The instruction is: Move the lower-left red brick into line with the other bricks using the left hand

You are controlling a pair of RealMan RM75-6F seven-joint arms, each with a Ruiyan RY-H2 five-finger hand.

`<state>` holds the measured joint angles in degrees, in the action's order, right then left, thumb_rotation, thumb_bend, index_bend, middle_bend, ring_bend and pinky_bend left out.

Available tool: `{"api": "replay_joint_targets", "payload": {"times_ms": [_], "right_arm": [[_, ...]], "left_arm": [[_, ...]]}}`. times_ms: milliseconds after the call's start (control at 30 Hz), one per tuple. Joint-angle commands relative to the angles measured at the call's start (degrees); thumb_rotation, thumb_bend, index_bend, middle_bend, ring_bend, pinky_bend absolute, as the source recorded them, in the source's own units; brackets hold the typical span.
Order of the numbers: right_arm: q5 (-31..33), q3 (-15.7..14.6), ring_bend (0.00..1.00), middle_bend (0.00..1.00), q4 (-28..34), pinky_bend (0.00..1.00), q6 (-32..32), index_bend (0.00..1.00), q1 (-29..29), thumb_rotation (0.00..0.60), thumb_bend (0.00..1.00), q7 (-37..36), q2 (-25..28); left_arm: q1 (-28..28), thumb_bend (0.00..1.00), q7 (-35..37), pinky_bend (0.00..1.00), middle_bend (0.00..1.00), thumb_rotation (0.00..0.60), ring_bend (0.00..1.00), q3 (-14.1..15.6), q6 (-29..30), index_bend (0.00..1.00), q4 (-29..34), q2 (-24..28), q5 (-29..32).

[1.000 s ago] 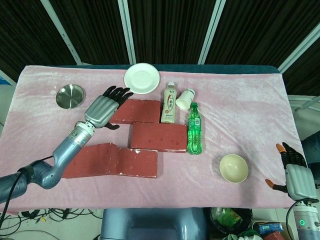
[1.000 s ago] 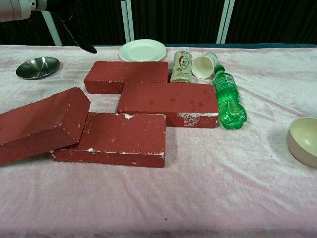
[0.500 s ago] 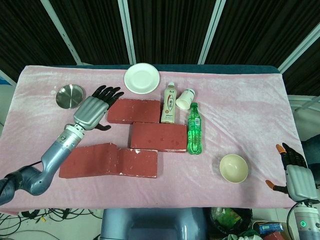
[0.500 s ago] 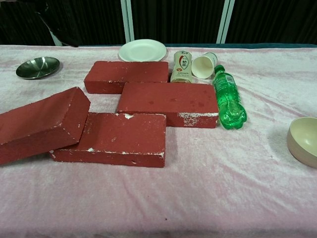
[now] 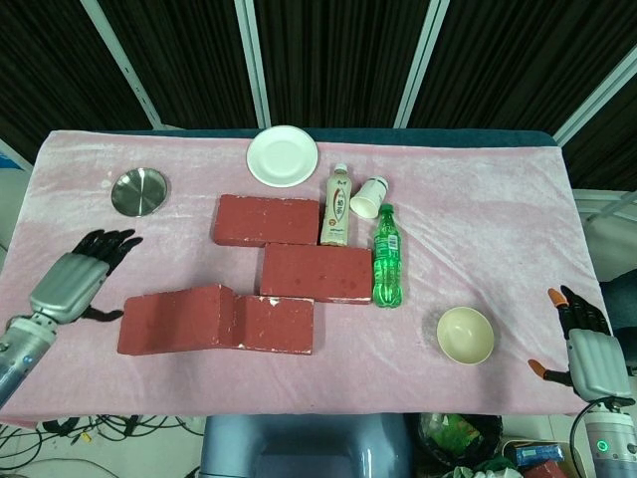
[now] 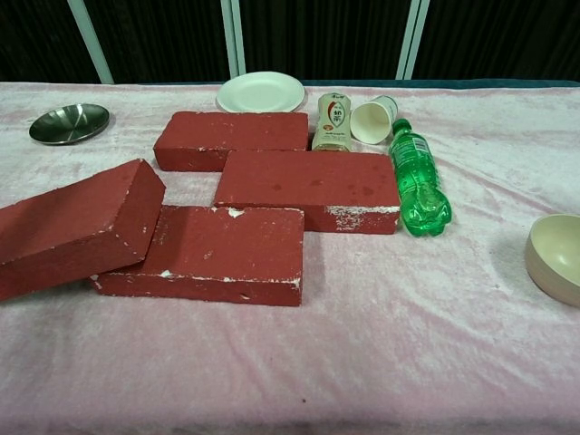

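The lower-left red brick (image 5: 177, 318) (image 6: 77, 226) lies tilted, its right end leaning on the neighbouring flat brick (image 5: 271, 324) (image 6: 222, 253). Two more red bricks (image 5: 316, 272) (image 5: 266, 220) step up and back from there. My left hand (image 5: 75, 281) hovers at the table's left edge, just left of and beyond the tilted brick, apart from it, fingers spread and holding nothing. My right hand (image 5: 589, 351) hangs at the lower right off the table, fingers apart and empty. The chest view shows neither hand.
A steel dish (image 5: 139, 191) sits at the back left and a white plate (image 5: 283, 155) at the back centre. A drink bottle (image 5: 338, 205), a tipped paper cup (image 5: 369, 196) and a lying green bottle (image 5: 387, 258) border the bricks on the right. A cream bowl (image 5: 465, 335) stands front right.
My left hand has pulled away from above the back brick, sweeping left and toward the front to the table's left edge. The bricks and my right hand have not moved.
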<state>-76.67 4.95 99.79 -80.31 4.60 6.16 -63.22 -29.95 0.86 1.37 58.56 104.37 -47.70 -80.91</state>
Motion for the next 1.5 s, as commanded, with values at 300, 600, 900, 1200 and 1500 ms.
{"api": "replay_joint_targets", "payload": {"times_ms": [300,600,900,1200,1500], "right_arm": [[-0.5,-0.18,0.0,0.0,-0.13,0.08,-0.13,0.0,-0.05,0.6,0.04,-0.03,0.23],[-0.49,-0.31,0.0,0.0,-0.21,0.08,0.48,0.0,0.15,0.6,0.05,-0.15,0.6],[-0.46,-0.36,0.0,0.0,-0.06,0.08,0.73,0.0,0.2,0.6,0.05,-0.38,0.85],[-0.59,-0.34,0.0,0.0,-0.27,0.08,0.9,0.0,0.28,0.6,0.04,-1.1,1.08],[-0.54,-0.32,0.0,0.0,-0.2,0.08,0.97,0.0,0.31,0.6,0.04,-1.26,1.16]], "left_arm": [[7.07,0.0,14.54,0.0,0.0,0.6,0.0,7.49,3.01,0.0,-9.13,-5.01,-11.88],[6.84,0.0,17.78,0.0,0.0,0.6,0.0,6.17,3.59,0.0,-11.76,-9.79,-12.49],[4.12,0.0,18.65,0.0,0.0,0.6,0.0,3.79,0.5,0.0,-10.98,-12.07,-10.53],[2.05,0.0,14.28,0.0,0.0,0.6,0.0,1.64,-3.76,0.0,-8.95,-13.8,-5.32],[0.91,0.0,12.47,0.0,0.0,0.6,0.0,1.37,-6.62,0.0,-9.3,-15.29,-3.34]]}}
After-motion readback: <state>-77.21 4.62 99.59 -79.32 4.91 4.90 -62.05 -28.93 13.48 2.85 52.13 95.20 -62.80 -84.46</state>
